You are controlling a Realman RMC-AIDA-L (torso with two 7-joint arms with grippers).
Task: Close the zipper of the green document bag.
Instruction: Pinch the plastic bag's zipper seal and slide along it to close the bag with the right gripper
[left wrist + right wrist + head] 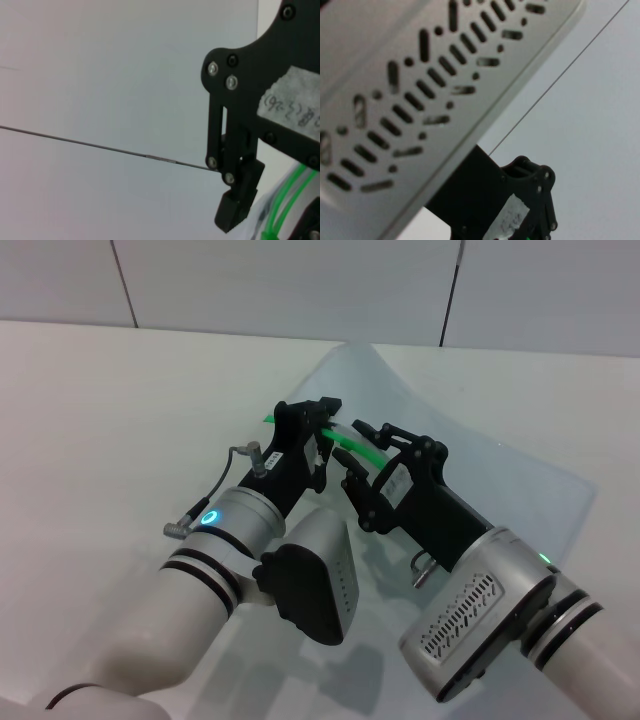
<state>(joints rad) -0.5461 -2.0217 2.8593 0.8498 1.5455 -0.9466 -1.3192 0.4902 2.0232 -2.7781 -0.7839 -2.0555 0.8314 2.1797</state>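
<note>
The large flat pouch of translucent pale blue-grey plastic, the green document bag (480, 455), lies across the upper right of the head view on a plain white tabletop (110, 410), its far corner lifted up near the top centre. Its thin bright green zipper (352, 445) runs diagonally through the middle of the frame, mostly hidden behind the two black grippers. The left gripper (322, 425) sits at the strip's upper-left end, and the right gripper (362, 455) is just beside it, lower right on the same strip; whether the left jaws have closed on the zipper cannot be told; the right jaws are still part open. The two heads crowd each other closely. Open tabletop stretches to the left, and bare pouch to the right. In the left wrist view, green strands (287, 200) show at lower right beside a black finger linkage (235, 175).
</note>
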